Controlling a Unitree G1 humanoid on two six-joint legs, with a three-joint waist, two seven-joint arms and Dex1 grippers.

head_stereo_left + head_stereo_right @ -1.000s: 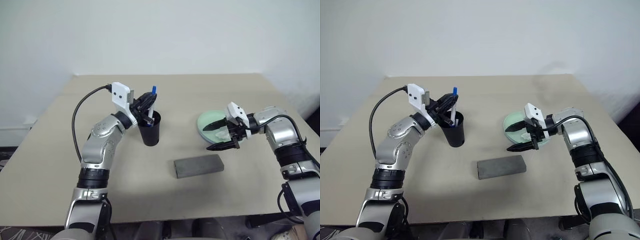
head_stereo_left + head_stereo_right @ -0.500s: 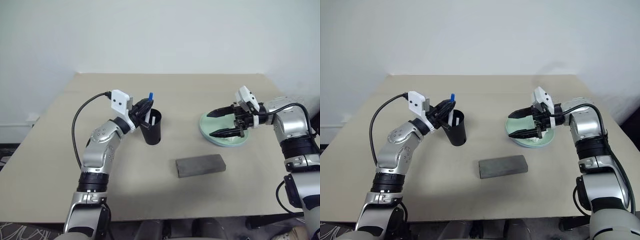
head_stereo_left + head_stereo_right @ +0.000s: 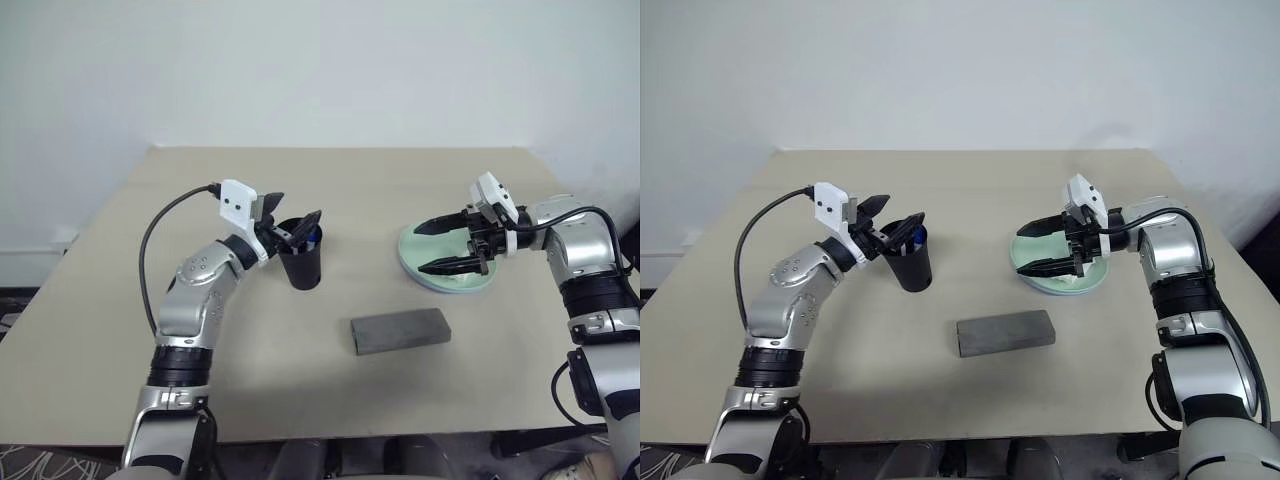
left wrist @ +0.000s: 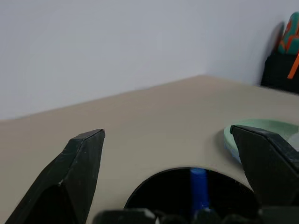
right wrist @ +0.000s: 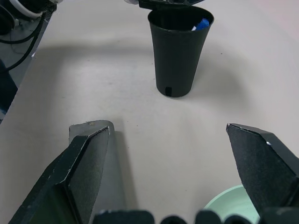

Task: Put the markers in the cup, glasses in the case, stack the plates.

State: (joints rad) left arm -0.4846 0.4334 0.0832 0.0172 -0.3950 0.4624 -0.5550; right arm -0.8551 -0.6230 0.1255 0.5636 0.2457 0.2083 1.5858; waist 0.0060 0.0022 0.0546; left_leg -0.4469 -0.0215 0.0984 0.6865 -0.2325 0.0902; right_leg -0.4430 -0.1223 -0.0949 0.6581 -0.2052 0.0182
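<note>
left gripper (image 3: 296,214) fingers spread at cup (image 3: 301,262) rim, blue marker (image 5: 202,24) inside | right gripper (image 3: 447,246) fingers wide over stacked plates (image 3: 445,277) | case (image 3: 400,331) shut on surface, likely near done

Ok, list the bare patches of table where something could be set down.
Bare tabletop runs along the near edge, in front of the grey case. The far strip behind the cup and the plates is free too, as is the gap between them. It is crowded at the cup, with the left gripper over it, and where the right gripper hangs over the plates.
</note>
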